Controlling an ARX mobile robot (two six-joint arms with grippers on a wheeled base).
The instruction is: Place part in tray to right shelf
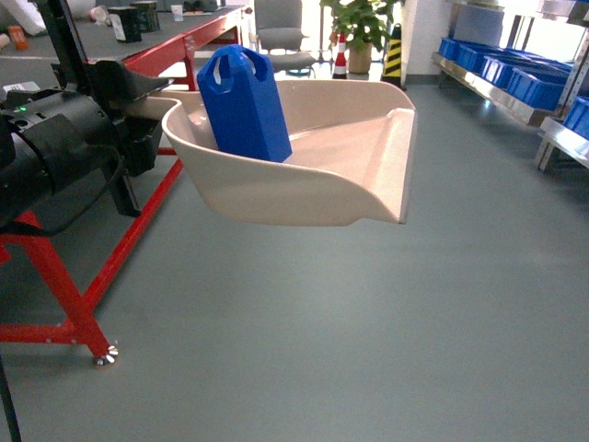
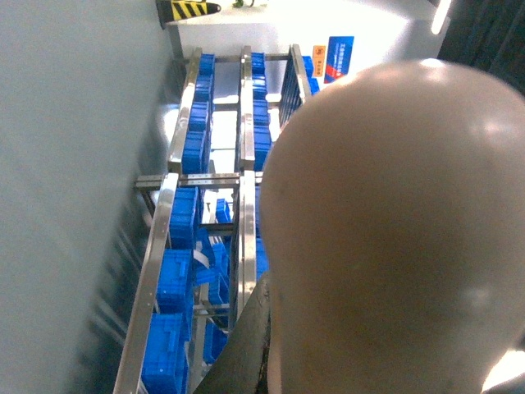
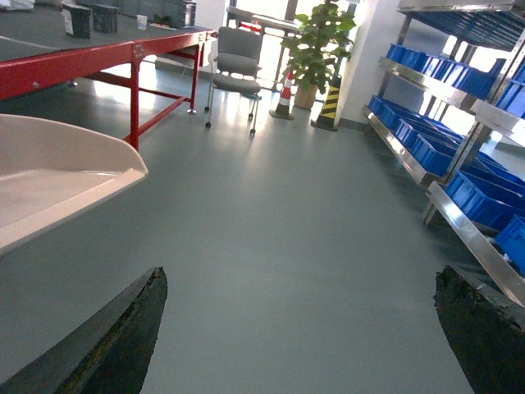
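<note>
Head view shows the tray (image 1: 350,175) held in the air over the grey floor, with the part (image 1: 244,106) standing upright at its closed back end, near the handle. The left arm (image 1: 55,147) carries that handle, with the left hand clamped there. The part is tall and unrestrained; any tilt of the tray toward its open lip, or a jolt while the base rolls, could likely topple it or slide it out. The right shelf (image 1: 515,83) lies well apart from the tray, cut off at the frame edge. A red desk (image 1: 184,46) sits behind the tray.

Left wrist view is mostly filled by the tray's curved outer wall (image 2: 394,230); beyond the tray, steel racks with blue crates (image 2: 176,279) appear, and a dark finger shows at the bottom, beside the tray.

Right wrist view gives the right hand (image 3: 299,328) with its two dark fingers (image 3: 123,336) spread wide and holding nothing, the tray's corner (image 3: 82,172) to their upper left. The part is hidden here.
</note>
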